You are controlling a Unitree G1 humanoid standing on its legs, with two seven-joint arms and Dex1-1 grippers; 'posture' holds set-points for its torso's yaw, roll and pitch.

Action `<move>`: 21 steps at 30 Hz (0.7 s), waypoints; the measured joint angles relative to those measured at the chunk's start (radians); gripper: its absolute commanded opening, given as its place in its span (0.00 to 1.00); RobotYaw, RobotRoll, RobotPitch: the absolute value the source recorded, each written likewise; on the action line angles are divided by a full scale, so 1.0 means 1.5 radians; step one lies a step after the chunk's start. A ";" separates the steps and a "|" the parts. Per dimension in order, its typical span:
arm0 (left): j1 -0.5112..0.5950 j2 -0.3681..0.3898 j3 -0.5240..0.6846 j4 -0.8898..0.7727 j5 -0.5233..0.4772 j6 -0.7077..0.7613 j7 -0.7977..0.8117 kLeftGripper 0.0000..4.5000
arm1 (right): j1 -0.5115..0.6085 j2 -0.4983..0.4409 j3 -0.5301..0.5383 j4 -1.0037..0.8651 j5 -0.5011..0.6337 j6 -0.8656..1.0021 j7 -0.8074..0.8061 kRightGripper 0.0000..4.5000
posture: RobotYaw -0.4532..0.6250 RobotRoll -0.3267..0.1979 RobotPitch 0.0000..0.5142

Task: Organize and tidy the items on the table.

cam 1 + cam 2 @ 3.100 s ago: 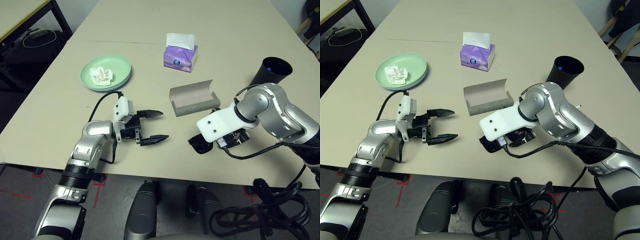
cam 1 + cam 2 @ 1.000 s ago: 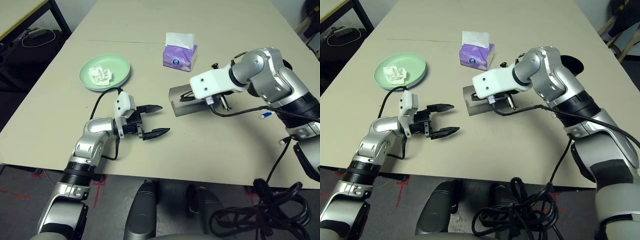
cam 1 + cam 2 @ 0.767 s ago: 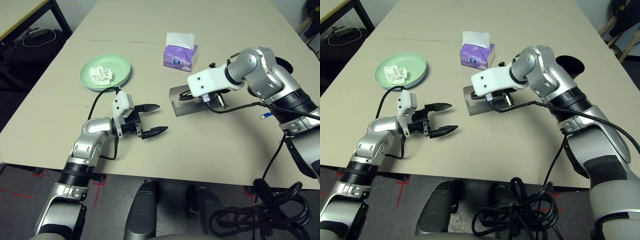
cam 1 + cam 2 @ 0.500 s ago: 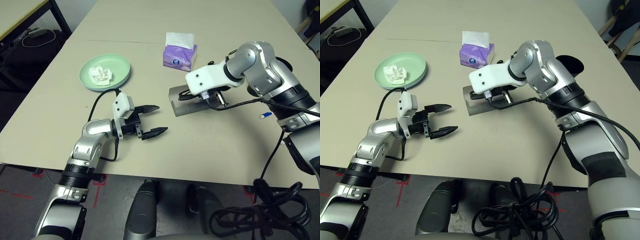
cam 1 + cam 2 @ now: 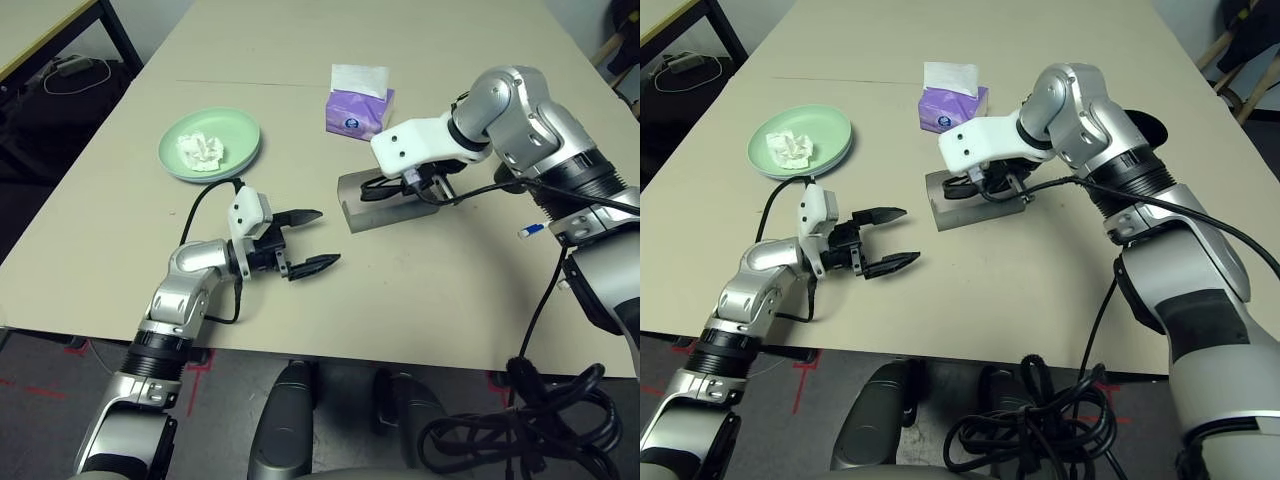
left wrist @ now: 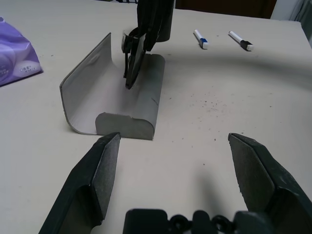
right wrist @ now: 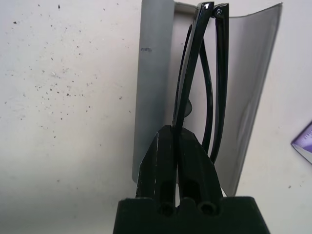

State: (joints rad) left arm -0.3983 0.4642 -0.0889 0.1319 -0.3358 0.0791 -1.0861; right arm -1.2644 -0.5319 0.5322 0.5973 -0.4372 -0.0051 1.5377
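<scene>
Since lifting off the table, my right gripper (image 7: pixel 178 146) pinches the sunglasses (image 7: pixel 202 78) over the open glasses case (image 5: pixel 385 197), seemingly unseated; left gripper (image 5: pixel 308 240) wide, pens (image 6: pixel 201 39) remain.

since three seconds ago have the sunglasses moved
Yes. The sunglasses went from the table's near edge, in front of the glasses case, up over its open tray, pinched in the right end effector.

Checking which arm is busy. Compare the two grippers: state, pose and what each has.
The left gripper stands wide open and empty; the right gripper is shut on the black sunglasses. The left points level across the table, low over bare surface; the right points steeply down over the open grey glasses case. Both have two black fingers.
</scene>
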 measured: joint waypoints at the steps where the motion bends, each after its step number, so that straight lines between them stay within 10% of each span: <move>1: 0.001 0.000 0.000 0.000 0.000 0.000 0.003 1.00 | 0.000 0.003 0.003 0.004 0.000 -0.003 -0.003 0.00 | 0.68 0.62 0.39; 21: 0.003 -0.001 0.000 -0.016 0.004 -0.016 0.030 1.00 | 0.000 0.020 0.015 0.053 -0.013 -0.051 -0.009 0.00 | 0.75 0.62 0.37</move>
State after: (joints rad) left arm -0.3943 0.4634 -0.0886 0.1075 -0.3301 0.0553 -1.0405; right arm -1.2637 -0.5024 0.5545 0.6769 -0.4565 -0.0815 1.5241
